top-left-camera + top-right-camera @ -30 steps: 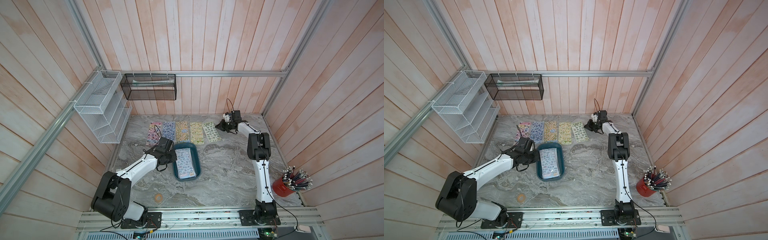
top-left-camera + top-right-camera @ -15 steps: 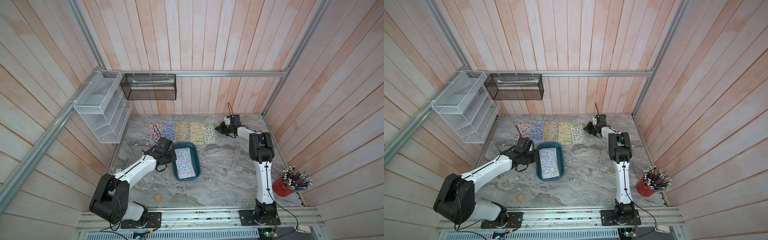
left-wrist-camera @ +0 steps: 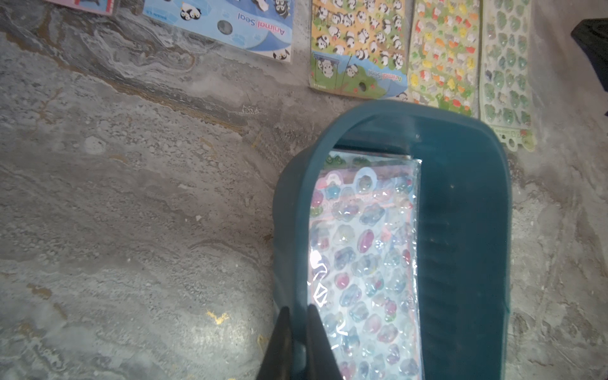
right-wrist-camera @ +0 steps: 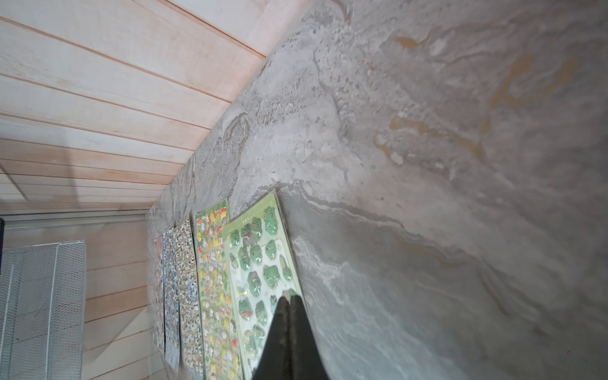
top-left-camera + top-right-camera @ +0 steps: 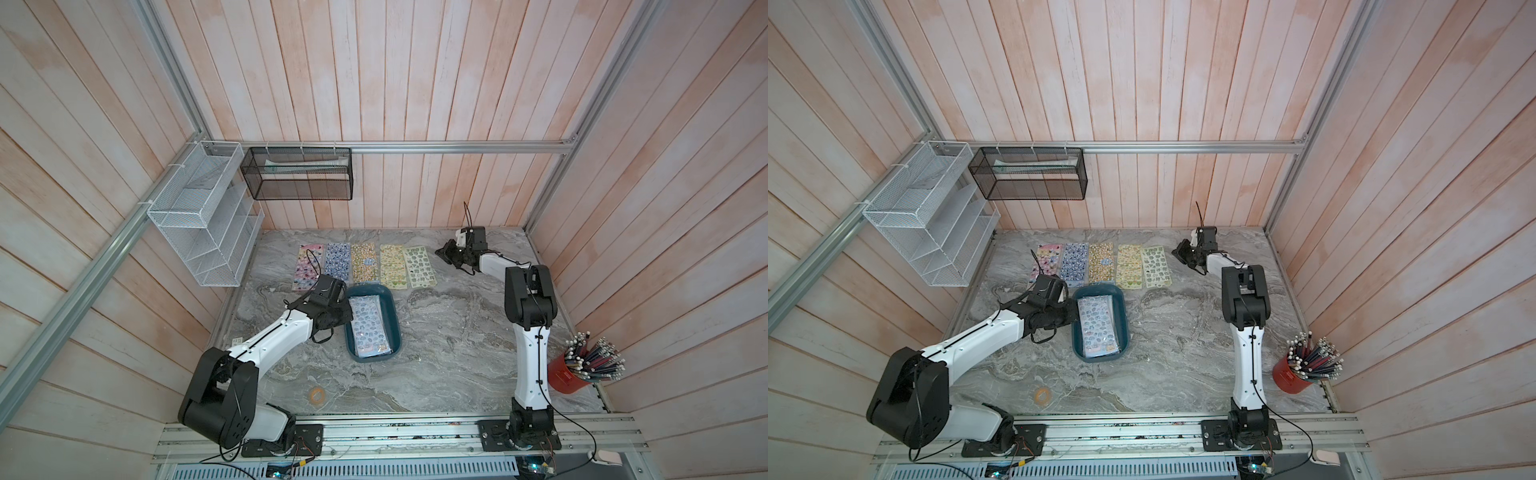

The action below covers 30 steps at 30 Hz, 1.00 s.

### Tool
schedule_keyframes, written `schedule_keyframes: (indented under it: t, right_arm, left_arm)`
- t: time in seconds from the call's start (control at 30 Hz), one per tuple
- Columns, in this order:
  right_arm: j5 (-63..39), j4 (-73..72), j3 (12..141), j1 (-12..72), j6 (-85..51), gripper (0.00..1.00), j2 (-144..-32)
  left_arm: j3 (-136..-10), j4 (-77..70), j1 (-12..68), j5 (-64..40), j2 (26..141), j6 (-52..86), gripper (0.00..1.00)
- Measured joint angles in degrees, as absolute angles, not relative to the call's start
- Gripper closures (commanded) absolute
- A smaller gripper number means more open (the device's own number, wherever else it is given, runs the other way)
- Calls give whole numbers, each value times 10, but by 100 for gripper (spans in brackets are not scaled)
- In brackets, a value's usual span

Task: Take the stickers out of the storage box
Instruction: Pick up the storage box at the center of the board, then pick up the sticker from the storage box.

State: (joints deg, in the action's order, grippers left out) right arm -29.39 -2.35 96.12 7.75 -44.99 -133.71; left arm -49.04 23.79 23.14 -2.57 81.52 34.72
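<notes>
**A:** Where are the stickers?

**B:** A stack of stickers [image 3: 365, 263] lies in the box [image 5: 395, 324] mid-worktop [image 5: 457, 332]. Five sheets [image 5: 365, 266] lie in a row at the box's 12 o'clock, seen in both top views.

**A:** Your left tool?

**B:** My left tool [image 3: 297, 309] is pinched narrow on the box's wall, one finger inside and one outside. Only the left wrist view shows that. From above, my wrist hides it.

**A:** Any writing?

**B:** Close up, "Animal Seal" reads on the penguin sheet [image 3: 230, 23] and the panda sheet [image 3: 358, 42]. It's too small in the top views.

**A:** The right tool?

**B:** My right tool [image 4: 289, 299] is closed tight, fingers together. It sits just beside the green sheet [image 4: 260, 279], at the row's 3 o'clock end. Whether it touches, I can't tell.
</notes>
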Motion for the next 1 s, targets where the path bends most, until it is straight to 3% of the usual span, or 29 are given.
schedule_keyframes:
  t: [0.17, 0.33, 0.57, 0.77, 0.9, 1.0]
  right_arm:
    - [-290, -1, 919, 85, -404, 76, -1271]
    - [-268, 47, 879, 128, -326, 69, -1145]
    - [-220, 106, 839, 281, -254, 68, -1023]
    - [-178, 150, 801, 395, -243, 72, -1020]
    - [-149, 167, 802, 436, -241, 78, -1046]
    - [-128, 174, 806, 455, -240, 76, -1077]
  left_arm:
    - [-490, 243, 231, -26, 813, 350, 94]
    - [-474, 255, 231, -35, 790, 364, 94]
    - [-458, 279, 231, -48, 752, 386, 97]
    - [-443, 272, 227, -44, 750, 393, 98]
    - [-434, 259, 219, -41, 752, 392, 99]
    - [-430, 250, 208, -43, 752, 392, 99]
